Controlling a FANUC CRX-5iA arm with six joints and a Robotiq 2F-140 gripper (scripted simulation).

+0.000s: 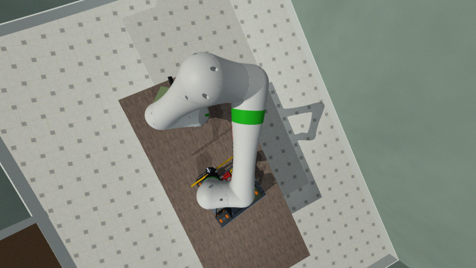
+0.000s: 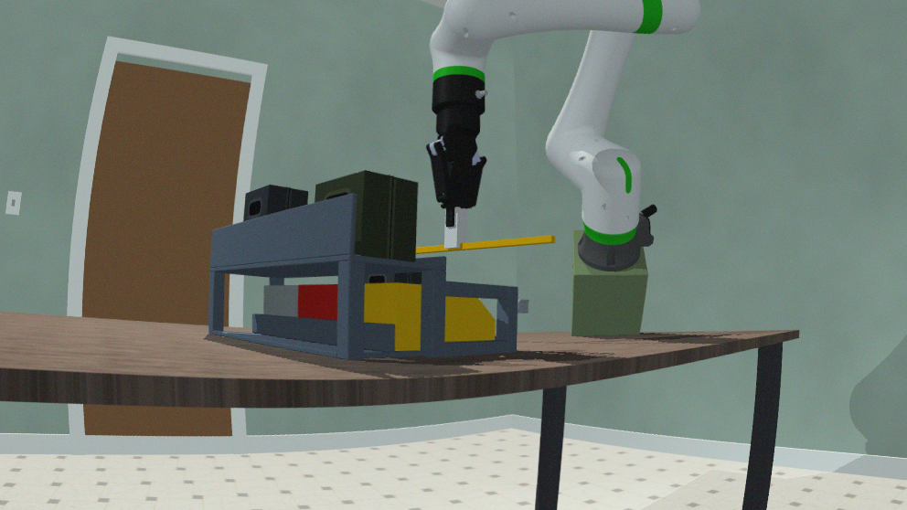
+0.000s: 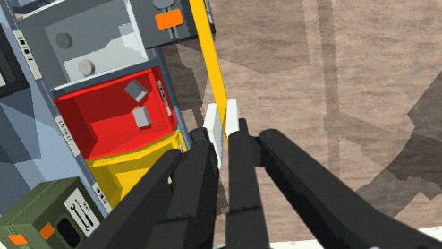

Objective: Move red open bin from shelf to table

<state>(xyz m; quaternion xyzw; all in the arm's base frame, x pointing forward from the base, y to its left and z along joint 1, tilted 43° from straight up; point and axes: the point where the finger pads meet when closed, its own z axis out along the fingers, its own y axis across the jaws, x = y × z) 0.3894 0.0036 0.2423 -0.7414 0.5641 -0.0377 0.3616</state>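
The red open bin (image 3: 114, 112) sits in the blue-grey shelf (image 2: 355, 285), between a grey bin (image 3: 89, 45) and a yellow bin (image 3: 130, 166). Two grey parts (image 3: 139, 103) lie inside it. It shows as a red block in the side view (image 2: 316, 301) and is partly hidden under the arm from above (image 1: 227, 175). My gripper (image 3: 225, 115) is shut on a thin yellow bar (image 3: 208, 58). It holds the bar nearly level in the air, above the shelf's front edge (image 2: 485, 244). The gripper (image 2: 454, 236) hangs beside the shelf front, apart from the red bin.
A dark green box (image 2: 368, 212) and a black box (image 2: 275, 199) stand on top of the shelf. A dark box with an orange label (image 3: 170, 20) lies near the bar's far end. The arm's green pedestal (image 2: 608, 294) stands at the right on the table.
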